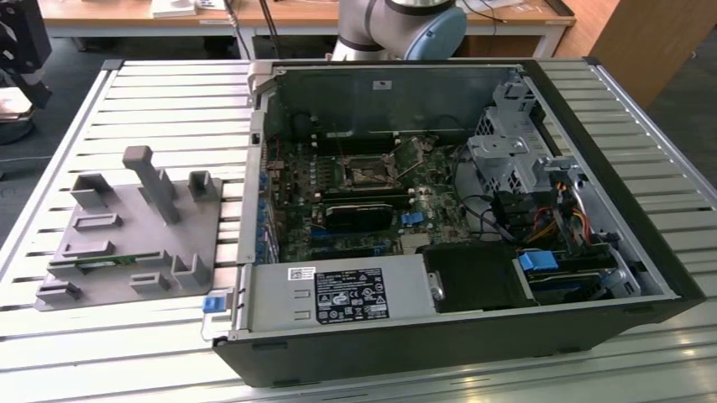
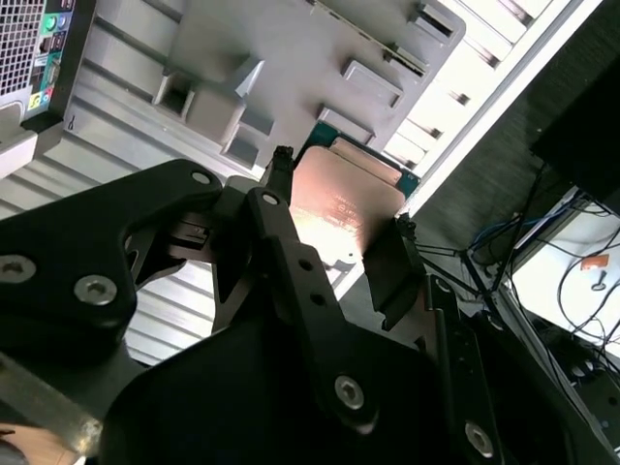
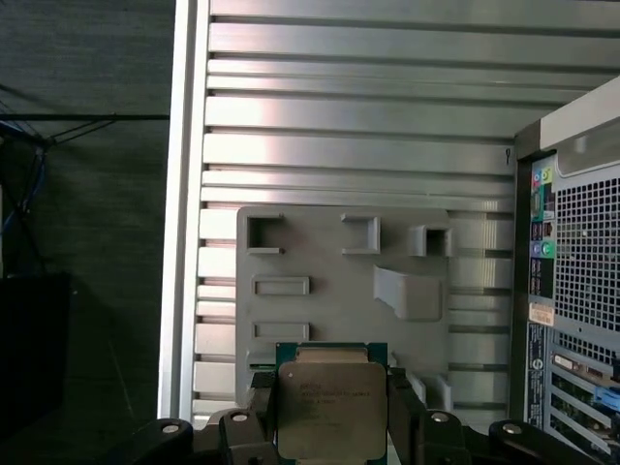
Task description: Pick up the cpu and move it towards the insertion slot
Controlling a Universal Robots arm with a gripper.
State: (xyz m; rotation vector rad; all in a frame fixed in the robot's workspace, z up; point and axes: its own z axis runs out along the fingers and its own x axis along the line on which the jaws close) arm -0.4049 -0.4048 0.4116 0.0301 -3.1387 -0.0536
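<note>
My gripper [image 3: 331,392] is clamped on the cpu [image 3: 329,418]. The fingers [image 3: 399,417] are set only as wide as the chip and press on two opposite edges, one on each side. In the first wrist view the silver top faces the camera, and the thin green rim shows along the far edge. In the second wrist view the cpu [image 2: 351,184] catches a warm glare between my two black fingertips.

The cpu hangs in the air over the grey fixture [image 3: 339,281], apart from it and above one of its edges. The fixture lies flat on the slatted metal table [image 3: 368,116] and carries shallow pockets and small upright blocks. In the exterior view a narrow green strip [image 1: 107,262] sits in one of those pockets.

The open case [image 1: 448,336] lies beside the fixture, on the exterior view's right of it. Its ported back panel shows in the first wrist view. The slot [image 1: 368,174] sits inside the case on the board [image 1: 294,185], framed by a silvery bracket. It is well apart from the fixture, so the cpu is outside the case and far from the slot.

My arm [image 1: 404,25] rises behind the case. Past the table's edge are dark floor [image 3: 87,194] and some cables [image 2: 513,232].
</note>
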